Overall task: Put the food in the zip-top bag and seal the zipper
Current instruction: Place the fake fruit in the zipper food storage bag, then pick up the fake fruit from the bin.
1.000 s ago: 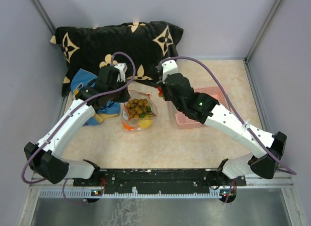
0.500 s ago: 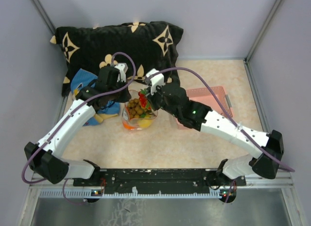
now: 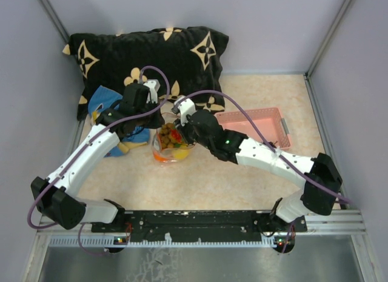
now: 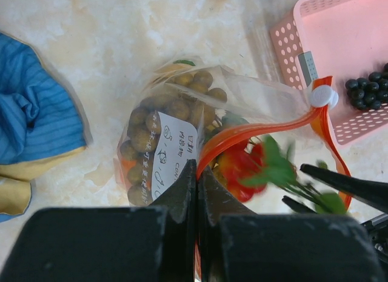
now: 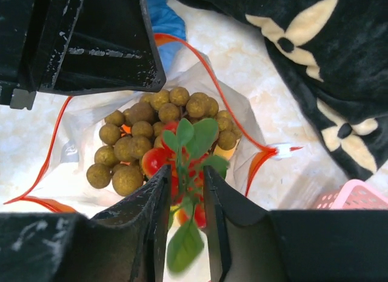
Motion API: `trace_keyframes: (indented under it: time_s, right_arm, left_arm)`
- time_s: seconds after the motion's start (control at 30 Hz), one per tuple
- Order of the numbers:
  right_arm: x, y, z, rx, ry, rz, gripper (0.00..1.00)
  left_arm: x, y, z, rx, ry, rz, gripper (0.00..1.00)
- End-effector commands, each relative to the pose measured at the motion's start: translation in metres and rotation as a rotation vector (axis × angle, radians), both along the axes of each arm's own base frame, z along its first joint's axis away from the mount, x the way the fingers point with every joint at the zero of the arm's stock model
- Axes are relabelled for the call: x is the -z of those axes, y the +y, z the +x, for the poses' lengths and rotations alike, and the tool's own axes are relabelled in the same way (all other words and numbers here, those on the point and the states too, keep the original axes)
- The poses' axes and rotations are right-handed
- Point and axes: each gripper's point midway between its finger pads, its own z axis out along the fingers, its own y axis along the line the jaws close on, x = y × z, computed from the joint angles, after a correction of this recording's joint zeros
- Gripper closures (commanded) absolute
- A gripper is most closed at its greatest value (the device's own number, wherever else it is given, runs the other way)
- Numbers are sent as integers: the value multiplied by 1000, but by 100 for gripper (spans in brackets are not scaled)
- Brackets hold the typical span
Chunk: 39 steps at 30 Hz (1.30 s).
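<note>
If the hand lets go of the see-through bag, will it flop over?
Probably floppy: the bag is thin, crinkly plastic, its mouth pinched by the left hand. The round brown balls inside may roll and shift its weight.

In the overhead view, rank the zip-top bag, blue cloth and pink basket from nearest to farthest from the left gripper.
1. Zip-top bag: pinched at its mouth by the left gripper.
2. Blue cloth: just left, under the arm.
3. Pink basket: far right.
</note>
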Motion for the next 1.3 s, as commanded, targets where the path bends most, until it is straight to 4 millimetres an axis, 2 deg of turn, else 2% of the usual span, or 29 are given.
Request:
trace_keyframes:
  time_s: [0.0,0.17,0.33,0.47,0.67,0.77,0.83,0.87,1.03,1.17,1.27]
  right_arm:
    - [-38,7,8,35,-64,110,67]
    - [-47,7,6,40,-31,95,54]
    - [-66,-10,-2,68,-3,90,48]
    - [-73,-36,-7,127,69,82,45]
    - [-57,-95,-3,302,263,66,44]
    - [-47,-124,-2,382,334,55,44]
    - [-32,-144,0,440,396,35,30]
    - [-24,-155,0,474,426,18,29]
    - [15,-204,1,615,528,-88,28]
    - [53,-233,2,694,585,-217,27]
    - [79,-245,4,709,601,-344,26]
  left_arm:
    - [-12,-3,1,4,-35,-37,100]
    - [-10,-2,1,2,-30,-33,100]
    - [-10,0,0,-3,-33,-26,100]
    - [-10,0,0,-2,-35,-25,100]
    - [-12,1,0,-3,-44,-25,100]
    - [-13,1,-1,2,-44,-24,100]
    - [-12,1,-2,2,-43,-22,100]
    - [-12,2,-2,1,-42,-20,100]
    - [-10,2,-4,3,-37,-23,100]
    - [-8,2,-4,7,-33,-20,100]
    - [-9,1,-4,9,-34,-19,100]
